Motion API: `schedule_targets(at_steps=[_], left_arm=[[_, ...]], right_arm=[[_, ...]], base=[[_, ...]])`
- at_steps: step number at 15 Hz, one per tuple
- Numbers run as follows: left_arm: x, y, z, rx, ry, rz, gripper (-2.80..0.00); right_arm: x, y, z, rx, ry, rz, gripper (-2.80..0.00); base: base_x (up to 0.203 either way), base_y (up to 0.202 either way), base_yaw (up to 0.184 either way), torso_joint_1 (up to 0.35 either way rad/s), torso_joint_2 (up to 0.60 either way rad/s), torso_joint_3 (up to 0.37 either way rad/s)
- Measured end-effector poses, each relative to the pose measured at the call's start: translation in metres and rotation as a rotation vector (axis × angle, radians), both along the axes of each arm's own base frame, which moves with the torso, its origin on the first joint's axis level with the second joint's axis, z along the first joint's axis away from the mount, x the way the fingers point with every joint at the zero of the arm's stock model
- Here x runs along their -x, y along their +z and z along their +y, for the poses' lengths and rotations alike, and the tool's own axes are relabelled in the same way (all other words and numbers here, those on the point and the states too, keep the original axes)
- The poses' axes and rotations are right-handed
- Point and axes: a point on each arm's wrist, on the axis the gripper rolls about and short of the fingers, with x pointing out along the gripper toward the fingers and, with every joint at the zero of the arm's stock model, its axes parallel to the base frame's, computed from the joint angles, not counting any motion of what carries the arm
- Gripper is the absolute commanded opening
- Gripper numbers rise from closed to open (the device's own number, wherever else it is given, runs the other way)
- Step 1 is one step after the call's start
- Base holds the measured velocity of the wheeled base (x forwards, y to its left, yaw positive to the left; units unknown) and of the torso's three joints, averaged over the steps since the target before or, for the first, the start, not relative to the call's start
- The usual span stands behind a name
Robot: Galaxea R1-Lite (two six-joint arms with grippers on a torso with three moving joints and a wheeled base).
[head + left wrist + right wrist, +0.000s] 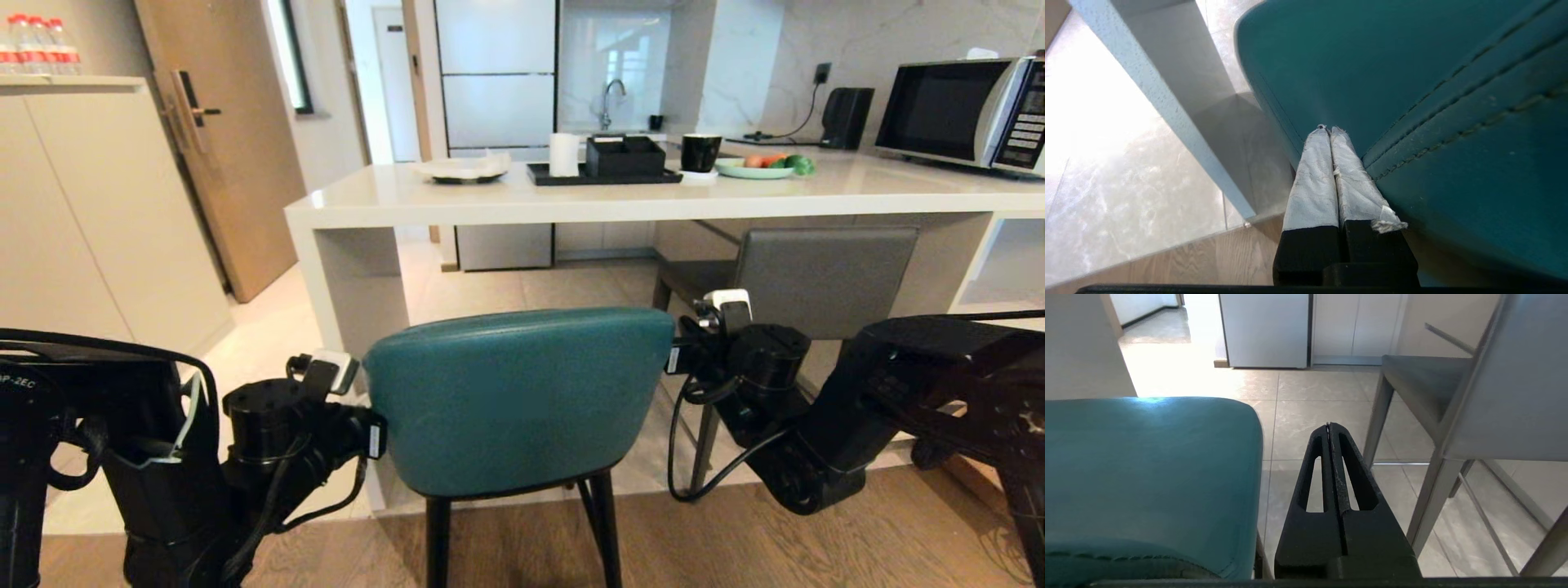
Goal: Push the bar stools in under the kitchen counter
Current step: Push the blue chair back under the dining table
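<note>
Teal stool between my grippers, short of counter | left gripper clamped shut, touching its backrest edge | right gripper shut, just beside | counter straight ahead

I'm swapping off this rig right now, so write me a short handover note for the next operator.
Left gripper: shut, empty, fingertips against the left side of the teal leather round-backed stool.
Right gripper: shut, empty, beside that stool's right side, not visibly touching it.
Grey leather square-backed stool: seat already under the glossy white counter slab.
Done: grey stool looks pushed in.
Left: the teal stool stands short of the counter; push it in.
</note>
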Motion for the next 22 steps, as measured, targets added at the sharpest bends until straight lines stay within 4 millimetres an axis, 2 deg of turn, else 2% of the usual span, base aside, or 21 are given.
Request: schedule_targets(at_steps=[4, 8, 13, 20, 22], left_arm=[[-0.025, 0.006, -0.009, -0.023, -0.01, -0.101, -2.8], [-0.043, 0.011, -0.004, -0.054, 0.01, -0.168, -2.8], [-0.038, 0.007, -0.004, 0.012, 0.025, -0.132, -2.8], [-0.035, 0.005, -0.003, 0.011, 0.029, -0.118, -2.8], [-0.034, 0.004, -0.003, 0.008, 0.029, -0.109, -2.8]], right_arm=[[0.004, -0.004, -0.006, 0.031, -0.018, -0.006, -2.8], [0.005, -0.007, -0.005, 0.04, -0.003, 0.004, -2.8], [0.003, -0.006, 0.002, 0.044, 0.008, 0.009, -2.8], [-0.001, -0.002, 0.004, 0.047, 0.006, 0.008, -2.8], [-0.001, -0.003, 0.004, 0.049, 0.007, 0.01, -2.8]], base=[[0.0, 0.0, 0.0, 0.0, 0.0, 0.0], [0.0, 0.0, 0.0, 0.0, 0.0, 0.0], [0.0, 0.0, 0.0, 0.0, 0.0, 0.0], [0.0, 0.0, 0.0, 0.0, 0.0, 0.0], [0.15, 0.0, 0.0, -0.012, 0.0, 0.009]])
